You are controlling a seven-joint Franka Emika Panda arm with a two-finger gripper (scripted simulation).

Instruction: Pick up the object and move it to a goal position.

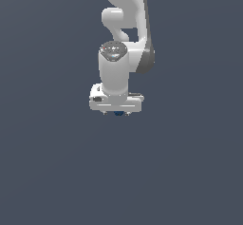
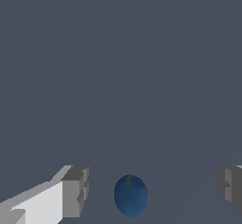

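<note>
**Ball sat between open jaws, nearer one finger**

The gripper [image 2: 151, 192] stood wide, holding nothing. In the wrist view the ball [image 2: 131, 195] lay on the grey floor [image 2: 118, 76] in the gap between the two fingers [image 2: 74, 192], touching neither, and closer to the white-backed finger than to the other. In the exterior view the arm [image 1: 114, 72] pointed straight down, its gripper [image 1: 116, 112] low over the floor, with only a sliver of the ball [image 1: 118, 113] showing under the hand. The ball was round, so no axis mattered; a plain closing looked likely to catch it, the nearer finger meeting it first. No goal marker was visible
</note>
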